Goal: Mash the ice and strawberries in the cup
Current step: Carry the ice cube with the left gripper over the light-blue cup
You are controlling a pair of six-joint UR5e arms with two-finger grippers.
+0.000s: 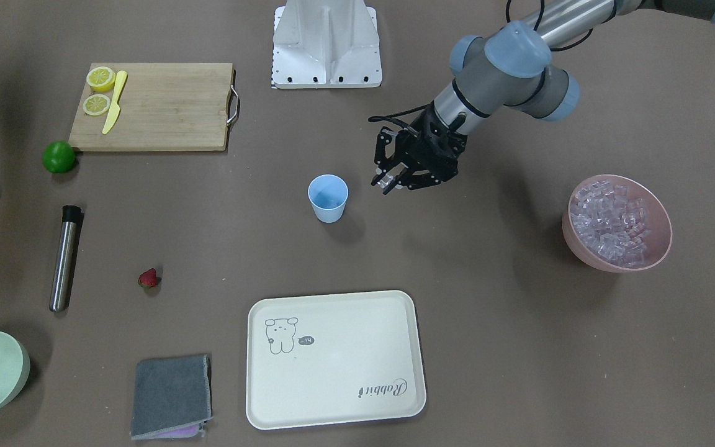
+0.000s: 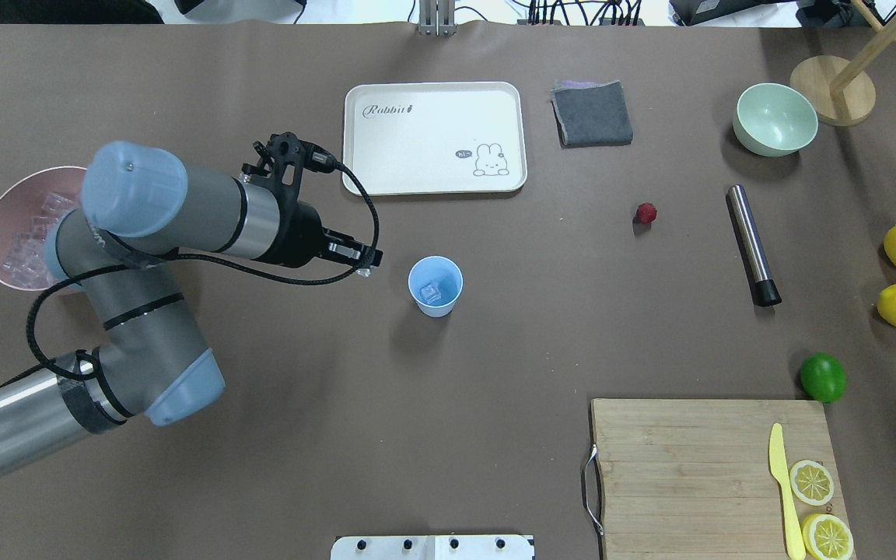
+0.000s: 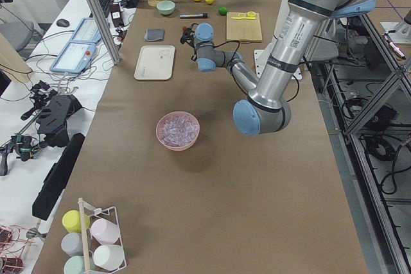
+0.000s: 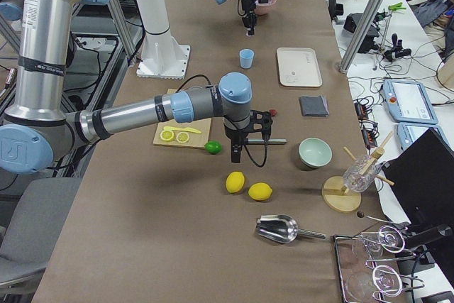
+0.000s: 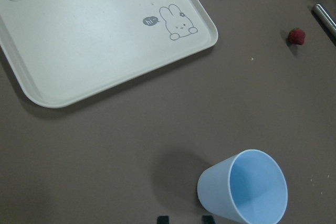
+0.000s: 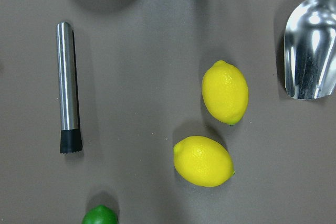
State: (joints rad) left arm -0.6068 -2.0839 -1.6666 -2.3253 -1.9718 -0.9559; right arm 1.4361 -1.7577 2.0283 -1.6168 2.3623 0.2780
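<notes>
The light blue cup [image 2: 435, 286] stands upright mid-table with one ice cube [image 2: 432, 292] inside. More ice [image 1: 612, 226] fills the pink bowl [image 1: 581, 248] on my left side. My left gripper [image 1: 387, 185] hovers beside the cup, toward the bowl, shut on a small clear ice cube. In the left wrist view the cup [image 5: 244, 187] sits just right of the fingertips [image 5: 163, 219]. The strawberry [image 2: 646, 212] lies on the table farther right, beside the steel muddler [image 2: 751, 245]. My right gripper [image 4: 234, 152] shows only in the exterior right view, open and empty.
A cream tray [image 2: 432, 136] and grey cloth [image 2: 592, 113] lie beyond the cup. A pale green bowl [image 2: 775, 118], two lemons [image 6: 224, 92], a lime [image 2: 822, 377] and a metal scoop [image 6: 310, 51] sit at the right. A cutting board [image 2: 697, 467] carries lemon slices and a yellow knife.
</notes>
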